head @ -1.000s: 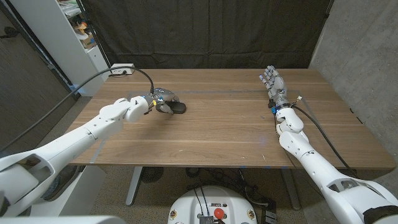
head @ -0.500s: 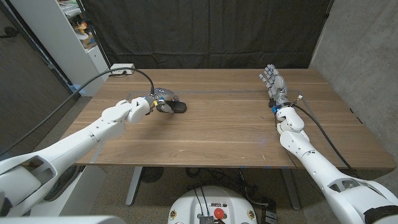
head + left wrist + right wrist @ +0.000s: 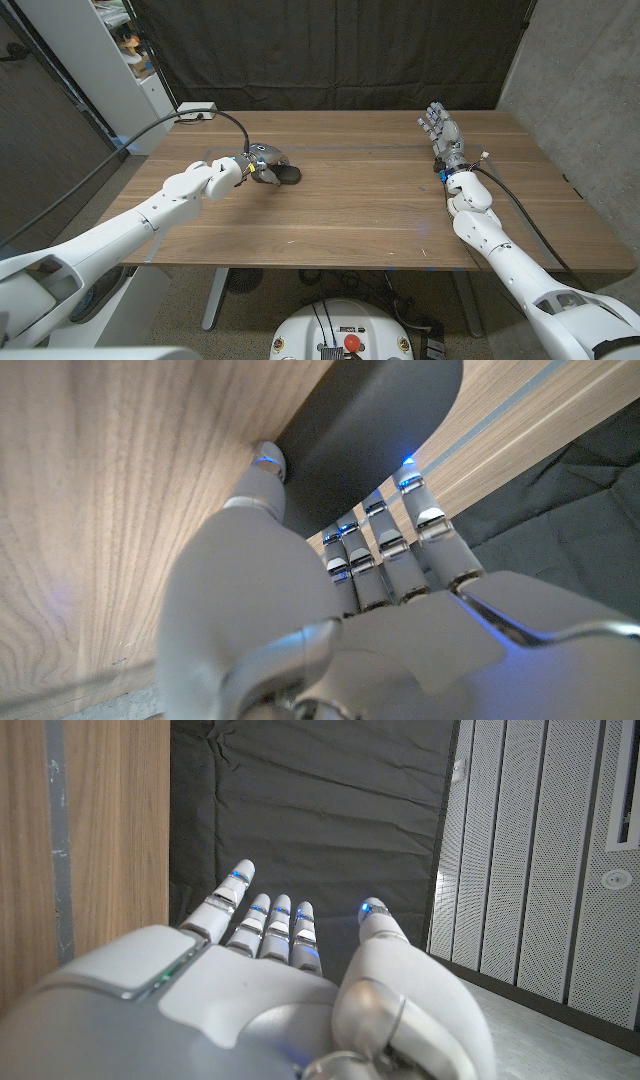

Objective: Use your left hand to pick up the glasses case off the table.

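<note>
Closing around the glasses case (image 3: 283, 174), the left hand (image 3: 257, 161) has its thumb on one side and fingers (image 3: 385, 550) on the other — a grip that has tightened little over the last second. The case sits on the surface (image 3: 360, 220), apparently not yet lifted. The right hand (image 3: 441, 130) waits spread, well apart, holding nothing.

One glasses case (image 3: 283, 174) lies on the one wooden counter (image 3: 360, 210), toward ten o'clock. One power strip (image 3: 196, 110) sits at the counter's eleven o'clock corner. Two robot hands show: the left robot hand (image 3: 255, 162) and the right robot hand (image 3: 441, 132).
</note>
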Controlling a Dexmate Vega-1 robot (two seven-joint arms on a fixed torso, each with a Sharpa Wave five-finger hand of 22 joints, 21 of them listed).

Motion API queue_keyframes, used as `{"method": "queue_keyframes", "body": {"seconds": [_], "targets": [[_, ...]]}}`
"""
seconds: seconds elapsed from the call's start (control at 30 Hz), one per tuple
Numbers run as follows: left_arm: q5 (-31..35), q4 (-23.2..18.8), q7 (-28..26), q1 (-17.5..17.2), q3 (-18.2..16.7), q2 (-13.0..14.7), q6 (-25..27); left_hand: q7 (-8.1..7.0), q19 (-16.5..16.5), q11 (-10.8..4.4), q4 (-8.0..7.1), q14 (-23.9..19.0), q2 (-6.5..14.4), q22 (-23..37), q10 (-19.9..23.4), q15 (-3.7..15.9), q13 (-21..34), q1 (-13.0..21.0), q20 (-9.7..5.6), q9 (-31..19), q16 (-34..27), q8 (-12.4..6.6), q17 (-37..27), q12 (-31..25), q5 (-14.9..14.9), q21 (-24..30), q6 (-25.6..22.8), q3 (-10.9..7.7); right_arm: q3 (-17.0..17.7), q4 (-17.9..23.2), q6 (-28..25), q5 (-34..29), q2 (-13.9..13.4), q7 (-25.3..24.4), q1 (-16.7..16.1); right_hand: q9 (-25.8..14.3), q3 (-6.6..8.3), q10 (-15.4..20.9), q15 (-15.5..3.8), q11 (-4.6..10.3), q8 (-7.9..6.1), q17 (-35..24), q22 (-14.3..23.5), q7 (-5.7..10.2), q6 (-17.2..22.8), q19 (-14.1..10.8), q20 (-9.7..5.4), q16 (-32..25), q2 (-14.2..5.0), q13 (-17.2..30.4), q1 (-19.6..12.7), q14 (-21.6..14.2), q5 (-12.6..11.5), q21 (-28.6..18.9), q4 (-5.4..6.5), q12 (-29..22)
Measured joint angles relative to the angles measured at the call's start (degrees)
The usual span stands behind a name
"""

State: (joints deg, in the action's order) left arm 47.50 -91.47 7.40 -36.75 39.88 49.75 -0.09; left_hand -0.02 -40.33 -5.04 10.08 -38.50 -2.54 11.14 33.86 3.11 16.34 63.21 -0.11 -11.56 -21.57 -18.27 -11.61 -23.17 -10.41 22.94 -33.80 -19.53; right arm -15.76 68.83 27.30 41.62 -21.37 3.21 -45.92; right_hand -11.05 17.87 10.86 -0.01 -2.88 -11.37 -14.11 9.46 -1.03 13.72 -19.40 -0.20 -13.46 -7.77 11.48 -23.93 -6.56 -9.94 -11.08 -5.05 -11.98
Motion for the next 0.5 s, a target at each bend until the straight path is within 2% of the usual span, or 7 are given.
{"method": "queue_keyframes", "body": {"seconds": [0.5], "targets": [[0.52,-1.78,0.35,-0.28,-1.64,1.15,-0.53,0.01,-0.09,-0.11,-0.25,-0.48,0.1,-0.02,0.11,0.18,0.13,-0.1,-0.09,-0.01,0.42,-0.23,0.31,0.02,0.01,-0.01,-0.01,0.25,-0.09,1.49,-0.77,-0.18,-0.89,-0.65,-0.75,0.0,0.0,-0.01,0.31,0.01,0.0,0.0,0.0,0.0,0.0,0.01,0.0,0.0,0.0,0.0,0.0,-0.31,0.0,0.0,0.0,0.0]]}}
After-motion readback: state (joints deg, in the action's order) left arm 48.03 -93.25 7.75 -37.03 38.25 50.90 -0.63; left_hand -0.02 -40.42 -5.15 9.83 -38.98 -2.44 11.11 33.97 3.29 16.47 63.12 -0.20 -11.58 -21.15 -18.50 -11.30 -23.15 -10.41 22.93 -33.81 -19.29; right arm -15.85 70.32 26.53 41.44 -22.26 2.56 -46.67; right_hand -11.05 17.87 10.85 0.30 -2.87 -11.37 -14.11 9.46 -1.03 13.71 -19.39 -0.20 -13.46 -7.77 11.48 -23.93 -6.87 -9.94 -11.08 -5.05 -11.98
